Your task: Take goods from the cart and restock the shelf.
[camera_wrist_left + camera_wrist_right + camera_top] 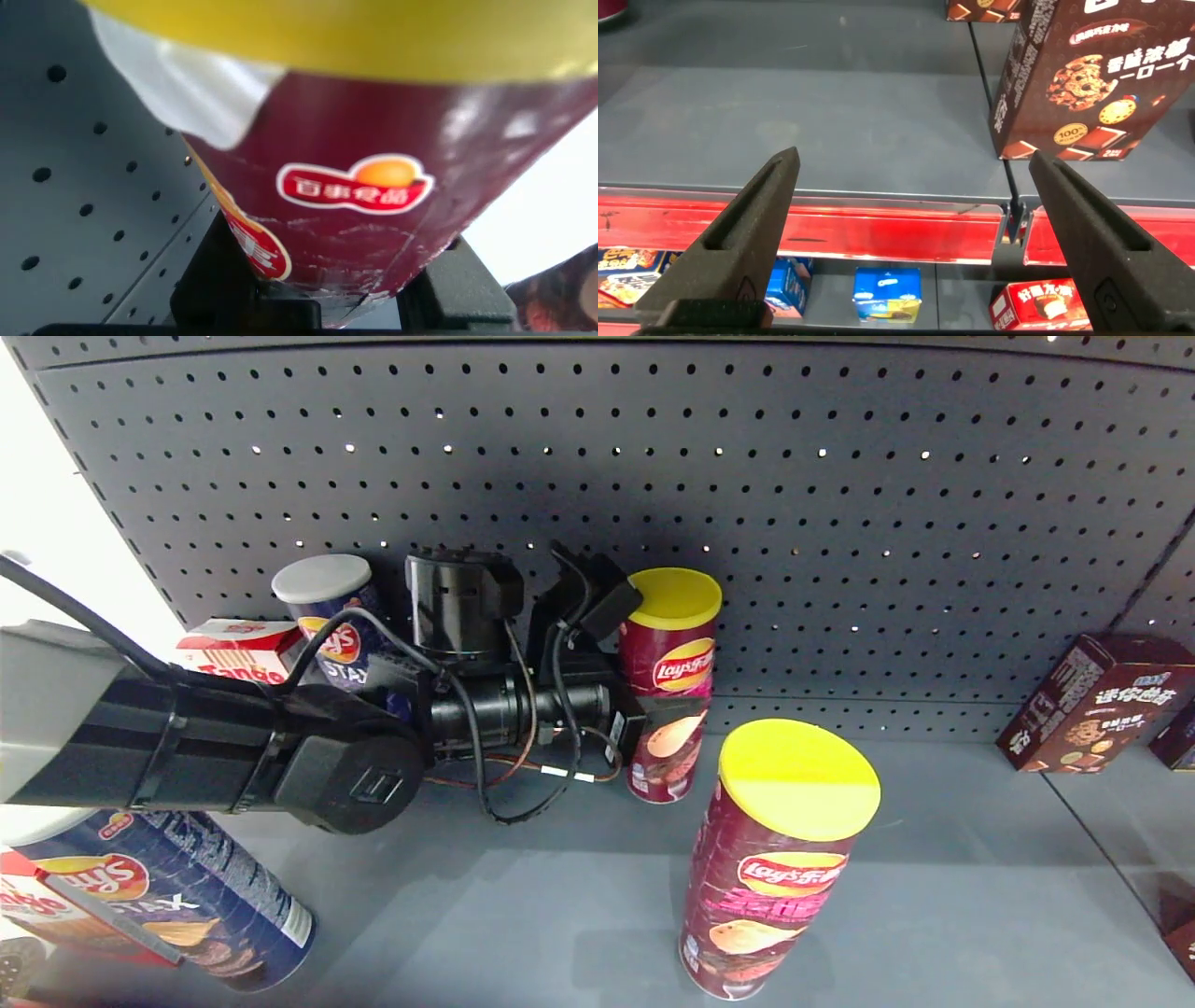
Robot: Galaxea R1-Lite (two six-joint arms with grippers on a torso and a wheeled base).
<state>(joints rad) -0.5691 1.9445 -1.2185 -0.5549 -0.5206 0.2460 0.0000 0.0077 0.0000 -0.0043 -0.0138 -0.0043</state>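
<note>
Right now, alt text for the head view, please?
The left gripper holds a maroon chip can with a yellow lid upright on the grey shelf, by the pegboard. A second maroon can stands nearer, apart from it; blue cans are to the left, a brown box to the right.

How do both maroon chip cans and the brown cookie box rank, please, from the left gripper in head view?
1. Rear maroon chip can, held in left gripper.
2. Front maroon chip can, mid-shelf.
3. Brown cookie box, far right.
</note>
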